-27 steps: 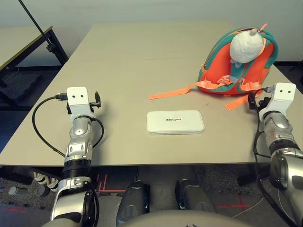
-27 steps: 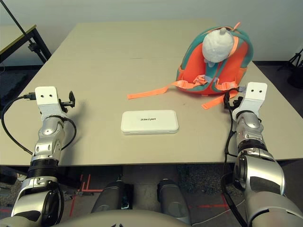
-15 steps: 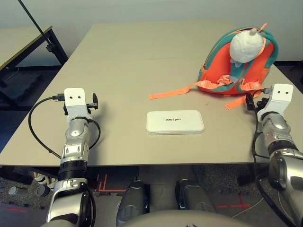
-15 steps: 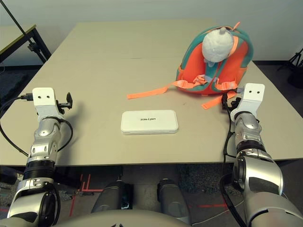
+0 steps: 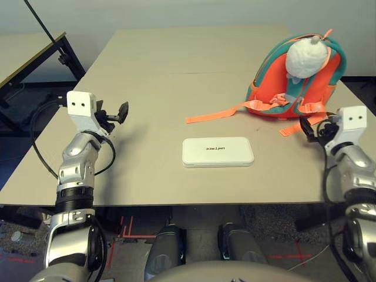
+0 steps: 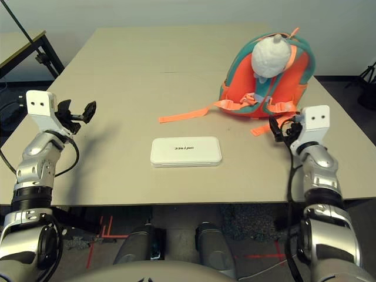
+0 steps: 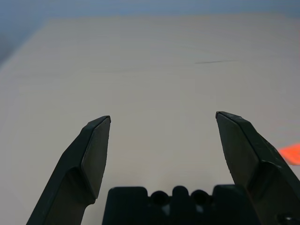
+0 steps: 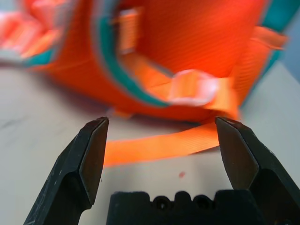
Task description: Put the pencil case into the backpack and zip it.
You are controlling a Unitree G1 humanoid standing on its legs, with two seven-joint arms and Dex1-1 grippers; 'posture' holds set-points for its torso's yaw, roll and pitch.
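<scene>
Beige surface (image 5: 158,76), seen from the head camera. Pencil case (image 5: 217,151) lies flat near the front edge, roughly centre, at about 6 o'clock – white, rounded corners, small grey lettering on top, long side running left-right. Nothing touching it.

Backpack (image 5: 296,79) sits at about 2 o'clock on the surface, orange body with teal trim, strap side facing the robot. White-grey plush toy (image 5: 305,59) rests on its upper part. One long orange strap (image 5: 214,113) trails from the backpack's base across the surface toward 9 o'clock, ending just behind the pencil case's far left corner. A shorter strap end (image 5: 294,126) lies by the backpack's near right corner.

Left end effector (image 5: 114,114) hovers at about 9 o'clock, over the left part of the surface, well apart from the pencil case – fingers (image 7: 91,150) spread wide, nothing between them, bare surface ahead in the left wrist view.

Right end effector (image 5: 310,126) is at about 3 o'clock, just beside the backpack's near right corner, fingers (image 8: 89,154) spread wide and empty. The right wrist view shows it aimed at the backpack's lower edge, with an orange strap and a pale buckle (image 8: 194,86) ahead of the tips, not touching.

Second table edge (image 5: 29,59) at far left.
</scene>
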